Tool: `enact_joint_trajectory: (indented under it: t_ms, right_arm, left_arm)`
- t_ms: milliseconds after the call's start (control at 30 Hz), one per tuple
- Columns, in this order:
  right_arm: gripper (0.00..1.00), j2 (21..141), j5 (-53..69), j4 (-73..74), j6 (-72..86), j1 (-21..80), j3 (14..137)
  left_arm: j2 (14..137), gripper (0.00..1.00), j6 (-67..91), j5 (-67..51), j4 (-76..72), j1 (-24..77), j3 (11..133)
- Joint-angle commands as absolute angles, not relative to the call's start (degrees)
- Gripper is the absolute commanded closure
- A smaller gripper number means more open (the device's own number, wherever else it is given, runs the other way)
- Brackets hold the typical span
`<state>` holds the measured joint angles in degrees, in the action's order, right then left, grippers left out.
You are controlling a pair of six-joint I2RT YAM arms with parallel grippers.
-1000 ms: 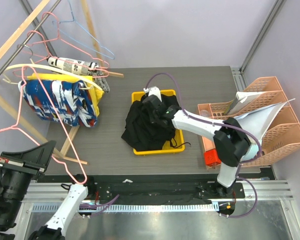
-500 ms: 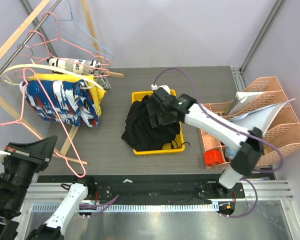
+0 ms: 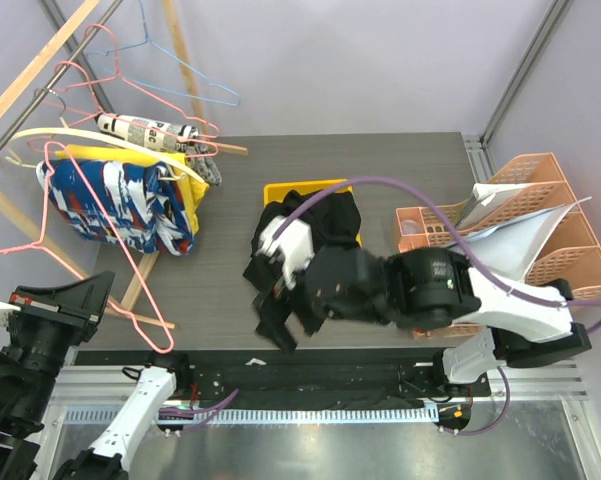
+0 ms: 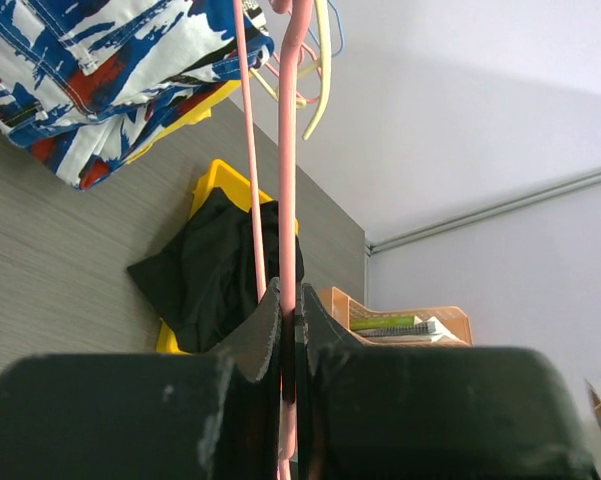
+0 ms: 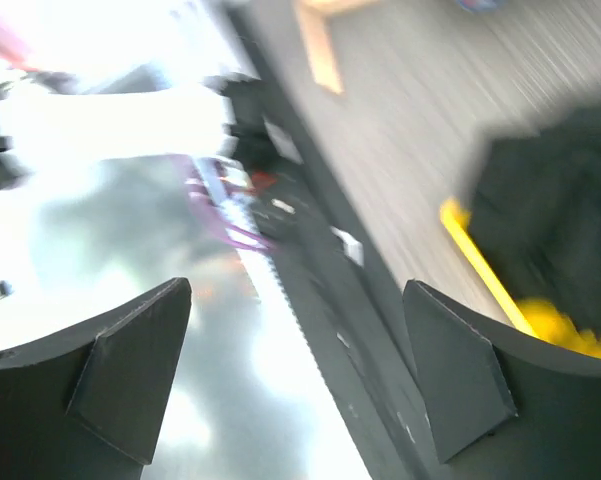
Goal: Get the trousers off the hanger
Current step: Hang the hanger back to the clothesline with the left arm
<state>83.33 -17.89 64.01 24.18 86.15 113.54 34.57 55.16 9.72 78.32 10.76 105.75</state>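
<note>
Black trousers (image 3: pixel 332 216) heaped in and over yellow bin (image 3: pixel 280 187), judged soft, limp, light, best taken at a bunched fold; left gripper (image 4: pixel 288 300) pinches bare pink wire hanger (image 4: pixel 287 120); right gripper (image 5: pixel 297 292) jaws spread, empty.

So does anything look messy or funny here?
Yes. The black clothing is slumped half out of the yellow tray. One corner spills over the tray's rim onto the table instead of lying inside.
</note>
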Motion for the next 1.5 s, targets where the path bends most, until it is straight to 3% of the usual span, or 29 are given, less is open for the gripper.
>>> enact_joint_trajectory:
  t_ms: [0,133,467,667,1000,1300,1400,1433,1467]
  right_arm:
    - [0.08,91.56,-22.49,52.57,14.79,97.35,124.87]
    - [0.09,97.46,-34.09,41.86,-1.62,105.2,128.41]
    - [0.27,101.16,-39.02,22.51,-20.81,105.82,123.49]
    - [0.4,103.97,-37.8,22.41,-24.08,105.21,124.89]
    - [0.46,103.45,-31.82,23.2,-16.53,102.66,122.87]
    - [0.73,104.59,-29.1,22.76,-10.64,100.02,124.19]
    - [0.88,104.59,-28.83,22.85,-9.58,99.93,123.92]
    - [0.99,104.68,-28.65,22.85,-9.32,99.93,124.01]
    - [0.99,104.76,-28.57,22.85,-8.97,99.93,124.27]
  left_arm:
    - [34.89,1.0,56.87,11.95,85.6,10.99,106.26]
    - [35.6,1.0,57.65,12.22,87.01,10.9,106.61]
    - [36.03,1.0,59.41,12.31,88.68,10.99,107.75]
    - [36.21,1.0,60.38,12.04,88.86,10.99,107.84]
    - [35.95,1.0,61.7,11.34,88.42,10.99,107.4]
    - [35.95,1.0,62.4,8.88,87.45,10.9,107.58]
    - [35.6,1.0,63.28,8.61,87.19,10.99,107.4]
    - [35.6,1.0,63.28,8.09,87.01,10.9,107.23]
    - [35.6,1.0,63.19,7.74,86.75,10.99,107.14]
